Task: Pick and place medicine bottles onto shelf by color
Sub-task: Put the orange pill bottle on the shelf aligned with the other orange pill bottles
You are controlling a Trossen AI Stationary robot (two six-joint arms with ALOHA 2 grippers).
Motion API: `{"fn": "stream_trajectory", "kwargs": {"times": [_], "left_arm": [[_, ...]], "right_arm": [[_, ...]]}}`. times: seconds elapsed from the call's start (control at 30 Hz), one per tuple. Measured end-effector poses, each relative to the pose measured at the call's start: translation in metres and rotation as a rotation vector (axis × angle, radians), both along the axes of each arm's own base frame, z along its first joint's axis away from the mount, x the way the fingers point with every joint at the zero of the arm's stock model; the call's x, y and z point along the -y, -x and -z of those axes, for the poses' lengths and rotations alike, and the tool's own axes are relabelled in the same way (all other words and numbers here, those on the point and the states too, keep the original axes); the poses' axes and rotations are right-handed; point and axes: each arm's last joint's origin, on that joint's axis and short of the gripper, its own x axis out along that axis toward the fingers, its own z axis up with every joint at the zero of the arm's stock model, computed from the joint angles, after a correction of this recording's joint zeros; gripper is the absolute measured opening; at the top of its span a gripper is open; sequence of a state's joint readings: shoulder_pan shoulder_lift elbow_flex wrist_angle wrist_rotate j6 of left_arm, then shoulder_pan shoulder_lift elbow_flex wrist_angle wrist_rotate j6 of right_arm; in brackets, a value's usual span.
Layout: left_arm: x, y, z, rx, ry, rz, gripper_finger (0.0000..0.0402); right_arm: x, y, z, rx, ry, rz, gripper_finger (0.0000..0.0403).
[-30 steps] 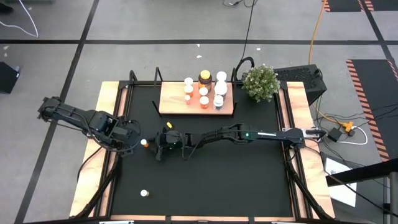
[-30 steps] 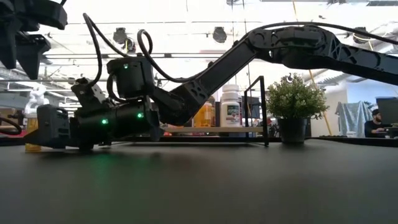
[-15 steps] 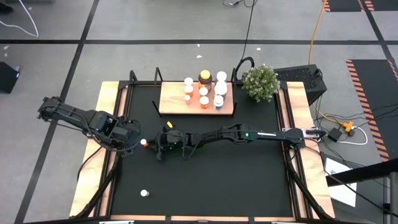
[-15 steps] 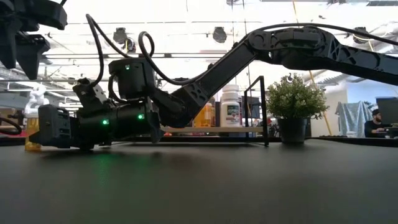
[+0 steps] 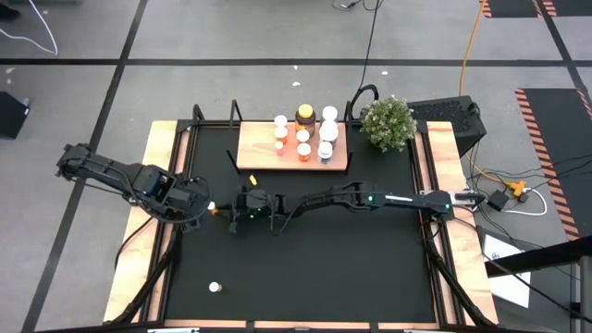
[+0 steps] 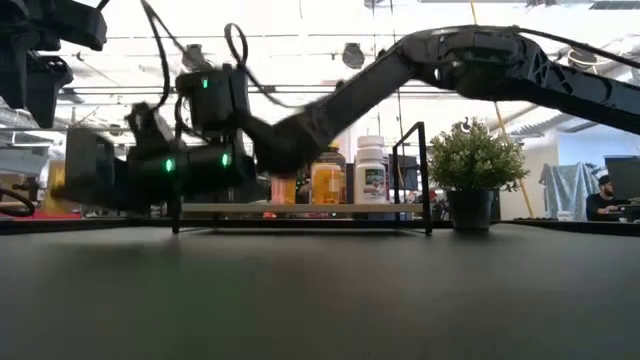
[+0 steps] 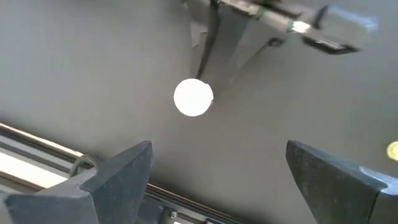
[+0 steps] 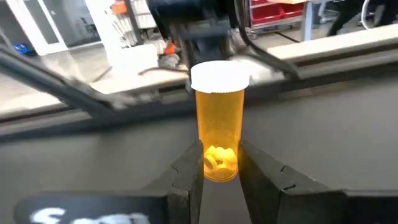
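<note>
Standing upright, the orange bottle [image 8: 217, 127] sits clamped in the right end effector [image 8: 219, 163] fingers.

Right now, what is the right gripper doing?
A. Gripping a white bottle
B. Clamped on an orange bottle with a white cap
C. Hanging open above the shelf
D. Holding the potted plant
B: in the right wrist view the right gripper has its fingers closed on the orange bottle.

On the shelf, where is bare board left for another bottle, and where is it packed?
The shelf's left part, between its left posts and the bottle cluster, is bare wood. The cluster crowds the right part. The right claw grips an amber bottle near the left claw.
</note>
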State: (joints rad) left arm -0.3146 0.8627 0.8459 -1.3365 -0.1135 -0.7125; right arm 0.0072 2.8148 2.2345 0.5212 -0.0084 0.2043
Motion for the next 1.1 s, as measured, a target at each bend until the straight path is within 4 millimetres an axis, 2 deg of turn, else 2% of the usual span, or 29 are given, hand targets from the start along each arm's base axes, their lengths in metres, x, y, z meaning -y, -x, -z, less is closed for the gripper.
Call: {"fn": "stream_trajectory", "kwargs": {"times": [0.17,0.3,0.4,0.5,0.67,0.8,0.97,1.1], "left_arm": [[0.000,0.000,0.000,0.004,0.013,-0.051,0.0369],[0.000,0.000,0.000,0.005,0.012,-0.044,0.0369],[0.000,-0.001,-0.001,0.016,0.013,-0.032,0.0369],[0.002,-0.007,-0.003,0.086,0.011,-0.023,0.0369],[0.007,-0.043,-0.020,0.494,-0.121,0.035,0.0369],[0.017,-0.077,-0.035,0.755,-0.221,0.157,0.0369],[0.027,-0.123,-0.030,0.878,-0.390,0.330,0.0369],[0.027,-0.150,-0.026,0.984,-0.414,0.287,0.0369]], "right_arm": [[-0.005,0.002,-0.034,-0.015,0.000,-0.082,0.0083],[-0.006,0.014,-0.047,-0.062,0.003,-0.114,0.0083],[-0.002,0.032,-0.061,-0.083,0.035,-0.107,0.0083],[0.001,0.062,-0.076,-0.082,0.063,-0.102,0.0083],[0.003,0.129,-0.082,-0.043,0.076,-0.066,0.0083],[-0.006,0.177,-0.102,-0.002,0.136,-0.042,0.0083],[-0.015,0.215,-0.117,-0.007,0.155,-0.029,0.0083],[-0.025,0.238,-0.139,0.056,0.173,-0.006,0.0083]]}}
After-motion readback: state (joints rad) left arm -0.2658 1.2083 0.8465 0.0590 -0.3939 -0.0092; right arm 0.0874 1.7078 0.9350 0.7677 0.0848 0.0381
